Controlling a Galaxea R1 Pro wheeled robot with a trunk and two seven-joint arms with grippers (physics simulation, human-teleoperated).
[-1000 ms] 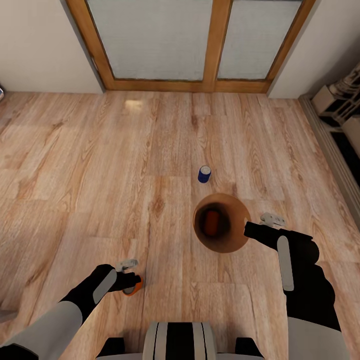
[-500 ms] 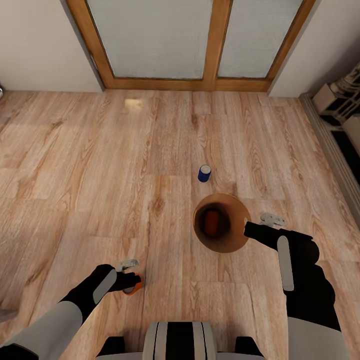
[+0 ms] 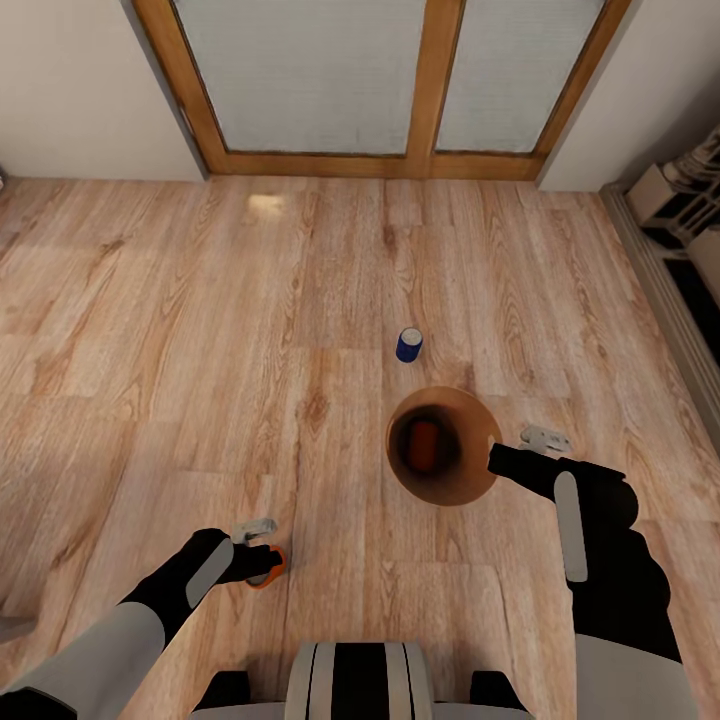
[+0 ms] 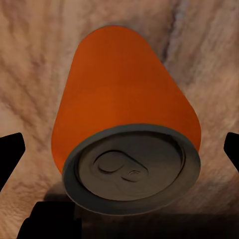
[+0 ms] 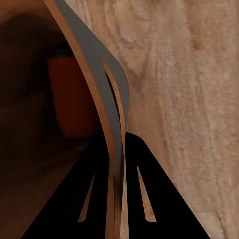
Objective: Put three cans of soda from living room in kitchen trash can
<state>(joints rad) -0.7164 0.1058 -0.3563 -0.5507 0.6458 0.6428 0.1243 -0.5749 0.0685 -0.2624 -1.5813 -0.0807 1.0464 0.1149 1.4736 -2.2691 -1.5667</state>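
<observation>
A light wood plank floor (image 3: 200, 330) is seen from above, bounded at the far side by white walls (image 3: 80, 90) and a pair of frosted glass doors in a honey-coloured wooden frame (image 3: 430, 90). At the right edge, part of a pale ornate fireplace surround (image 3: 690, 200) is visible.

The robot's two black-and-white arms are extended over the floor. The small round copper-brown bin with a dark inside (image 3: 443, 446) is held by its rim in the right claw (image 3: 500, 462); in the right wrist view the thin wall of the bin (image 5: 107, 124) is seen pinched between the two black fingers (image 5: 144, 199), which are closed tightly on it. Inside the bin an orange cylindrical can (image 3: 424, 446) is seen; in the right wrist view the same can (image 5: 69, 99) is seen in shadow within the bin.

A second orange can with a grey metal top (image 3: 266, 576) stands on the floor to the left of the robot's base, with the left claw (image 3: 262, 560) placed about it. In the left wrist view this can (image 4: 124, 144) stands between the black fingertips (image 4: 10, 149), which are spread wide with a gap on each side and are not touching it.

The small dark blue can (image 3: 408, 345) stands upright on the floor just beyond the bin, apart from both claws.
</observation>
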